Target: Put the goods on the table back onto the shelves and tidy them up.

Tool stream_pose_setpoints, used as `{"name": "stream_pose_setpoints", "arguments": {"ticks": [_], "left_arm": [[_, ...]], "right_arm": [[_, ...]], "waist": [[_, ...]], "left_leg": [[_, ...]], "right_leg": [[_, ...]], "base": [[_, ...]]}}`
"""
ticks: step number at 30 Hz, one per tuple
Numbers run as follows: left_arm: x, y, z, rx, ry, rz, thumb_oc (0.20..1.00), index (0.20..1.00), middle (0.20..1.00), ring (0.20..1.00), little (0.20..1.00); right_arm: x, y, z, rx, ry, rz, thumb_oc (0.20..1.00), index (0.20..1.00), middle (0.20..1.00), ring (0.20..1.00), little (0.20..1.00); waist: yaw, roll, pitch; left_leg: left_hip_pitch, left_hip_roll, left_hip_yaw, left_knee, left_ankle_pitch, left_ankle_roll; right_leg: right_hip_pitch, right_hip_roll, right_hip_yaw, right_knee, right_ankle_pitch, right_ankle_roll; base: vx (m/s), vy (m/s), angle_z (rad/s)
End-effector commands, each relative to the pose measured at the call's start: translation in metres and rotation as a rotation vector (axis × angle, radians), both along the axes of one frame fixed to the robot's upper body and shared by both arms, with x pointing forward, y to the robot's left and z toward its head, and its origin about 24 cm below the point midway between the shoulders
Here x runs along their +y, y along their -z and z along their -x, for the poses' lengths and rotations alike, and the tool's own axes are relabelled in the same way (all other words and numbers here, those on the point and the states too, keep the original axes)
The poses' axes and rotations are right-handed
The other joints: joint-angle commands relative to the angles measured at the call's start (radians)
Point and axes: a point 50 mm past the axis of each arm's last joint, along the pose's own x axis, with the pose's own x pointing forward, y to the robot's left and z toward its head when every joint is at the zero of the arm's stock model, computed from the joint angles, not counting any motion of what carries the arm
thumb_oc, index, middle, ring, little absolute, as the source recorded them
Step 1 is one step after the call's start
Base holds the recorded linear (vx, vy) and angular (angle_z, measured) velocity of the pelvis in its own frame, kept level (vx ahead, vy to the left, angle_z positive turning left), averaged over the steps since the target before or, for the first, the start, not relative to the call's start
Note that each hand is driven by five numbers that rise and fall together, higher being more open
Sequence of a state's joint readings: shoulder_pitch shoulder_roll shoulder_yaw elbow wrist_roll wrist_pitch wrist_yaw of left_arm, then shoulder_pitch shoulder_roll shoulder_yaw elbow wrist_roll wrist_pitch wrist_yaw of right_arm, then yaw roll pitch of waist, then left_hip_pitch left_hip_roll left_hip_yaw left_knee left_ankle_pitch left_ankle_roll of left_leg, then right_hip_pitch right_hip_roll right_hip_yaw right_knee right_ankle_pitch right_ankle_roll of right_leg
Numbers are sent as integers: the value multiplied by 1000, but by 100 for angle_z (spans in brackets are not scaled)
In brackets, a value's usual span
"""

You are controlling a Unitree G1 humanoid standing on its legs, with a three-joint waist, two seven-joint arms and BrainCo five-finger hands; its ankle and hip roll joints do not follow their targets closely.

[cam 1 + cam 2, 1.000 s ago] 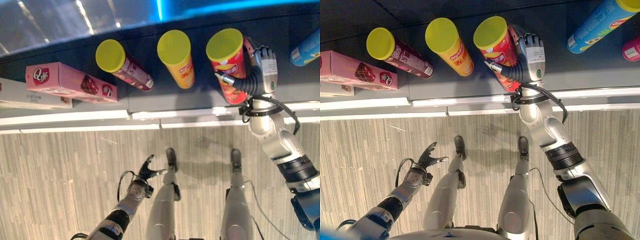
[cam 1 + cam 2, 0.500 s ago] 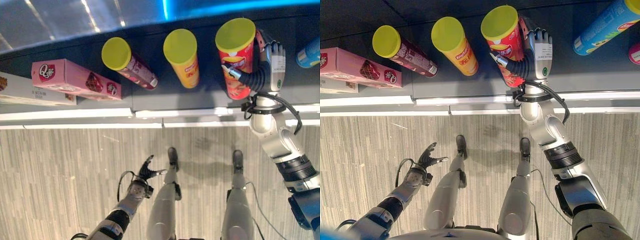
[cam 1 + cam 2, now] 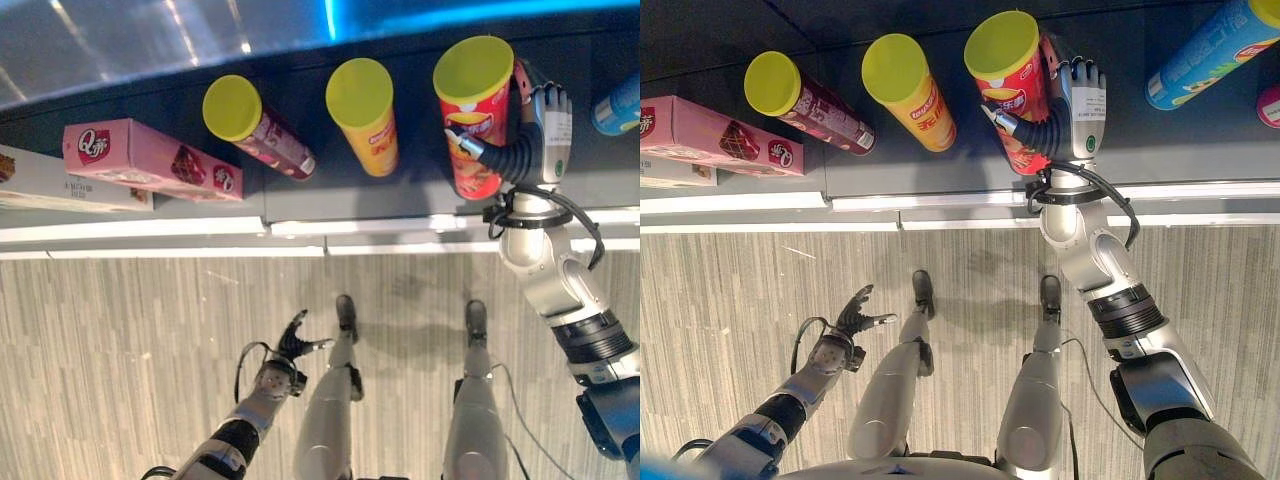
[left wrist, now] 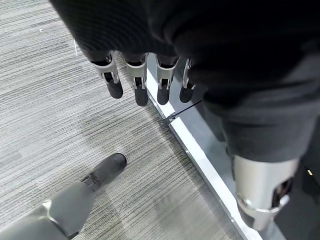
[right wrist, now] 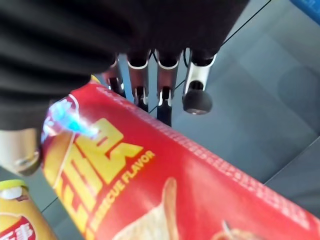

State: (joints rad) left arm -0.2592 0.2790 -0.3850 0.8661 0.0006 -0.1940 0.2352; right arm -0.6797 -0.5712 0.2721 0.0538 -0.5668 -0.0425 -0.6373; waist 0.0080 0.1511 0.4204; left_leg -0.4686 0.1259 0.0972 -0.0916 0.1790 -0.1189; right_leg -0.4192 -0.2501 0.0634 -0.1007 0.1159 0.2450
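A red chip can (image 3: 472, 135) with a yellow lid stands tilted on the dark shelf (image 3: 350, 205). My right hand (image 3: 545, 120) is shut on the red chip can (image 5: 150, 195), thumb across its front and fingers (image 5: 197, 95) behind it. To its left stand a yellow can (image 3: 365, 115) and a maroon can (image 3: 262, 130), both yellow-lidded. Low at my left side, my left hand (image 3: 292, 345) hangs open over the striped floor, its fingers (image 4: 137, 85) straight and holding nothing.
A pink box (image 3: 145, 165) lies at the shelf's left, with a white box (image 3: 40, 185) beyond it. A blue can (image 3: 1205, 50) leans at the right, and a pink item (image 3: 1268, 105) sits at the far right. A pale strip (image 3: 300, 228) runs along the shelf front.
My right hand has carried the red can up and a little to the right, deeper over the shelf, standing it more upright. The view has shifted slightly. The left hand has not moved.
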Motion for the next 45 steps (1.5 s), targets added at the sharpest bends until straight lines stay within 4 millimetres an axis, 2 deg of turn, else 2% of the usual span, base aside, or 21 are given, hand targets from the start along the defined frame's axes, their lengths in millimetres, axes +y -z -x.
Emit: {"name": "stream_pose_setpoints", "arguments": {"ticks": [1, 16, 24, 25, 26, 45], "left_arm": [[0, 6, 8, 15, -31, 12, 1000, 1000, 1000, 1000, 1000], [-2, 5, 8, 6, -34, 12, 1000, 1000, 1000, 1000, 1000], [-2, 5, 7, 1, -34, 7, 1000, 1000, 1000, 1000, 1000], [-2, 4, 7, -1, -35, 6, 1000, 1000, 1000, 1000, 1000], [-2, 4, 6, -1, -37, 8, 1000, 1000, 1000, 1000, 1000], [-3, 8, 9, 23, -36, 3, 1000, 1000, 1000, 1000, 1000]], "right_arm": [[-5, -23, 13, -147, -24, -70, 200, 200, 200, 200, 200], [-4, -21, 22, -205, -35, -127, 200, 200, 200, 200, 200], [-6, -19, 20, -203, -14, -134, 200, 200, 200, 200, 200], [-6, -19, 20, -204, -12, -136, 511, 511, 511, 511, 511], [-6, -18, 20, -206, -11, -140, 1000, 1000, 1000, 1000, 1000], [-7, -14, 24, -195, -25, -147, 1000, 1000, 1000, 1000, 1000]], "waist": [[26, 25, -34], [22, 31, -36], [22, 32, -35], [21, 31, -36], [20, 30, -35], [17, 14, -58]], "left_leg": [[62, 21, -98, 4, -132, -43], [64, 17, -93, 4, -135, -43], [59, 17, -97, 4, -132, -44], [59, 17, -97, 4, -132, -45], [59, 16, -97, 4, -133, -45], [83, 24, -99, 4, -133, -47]], "right_leg": [[-105, 14, 50, 67, -51, -36], [-106, 12, 48, 70, -51, -35], [-109, 12, 47, 70, -48, -34], [-109, 11, 47, 70, -47, -34], [-110, 12, 48, 70, -47, -33], [-80, 12, 41, 72, -52, -33]], "base": [[0, 0, 0], [0, 0, 0], [-8, -1, 0], [0, 0, 0], [0, 0, 0], [0, 0, 0]]}}
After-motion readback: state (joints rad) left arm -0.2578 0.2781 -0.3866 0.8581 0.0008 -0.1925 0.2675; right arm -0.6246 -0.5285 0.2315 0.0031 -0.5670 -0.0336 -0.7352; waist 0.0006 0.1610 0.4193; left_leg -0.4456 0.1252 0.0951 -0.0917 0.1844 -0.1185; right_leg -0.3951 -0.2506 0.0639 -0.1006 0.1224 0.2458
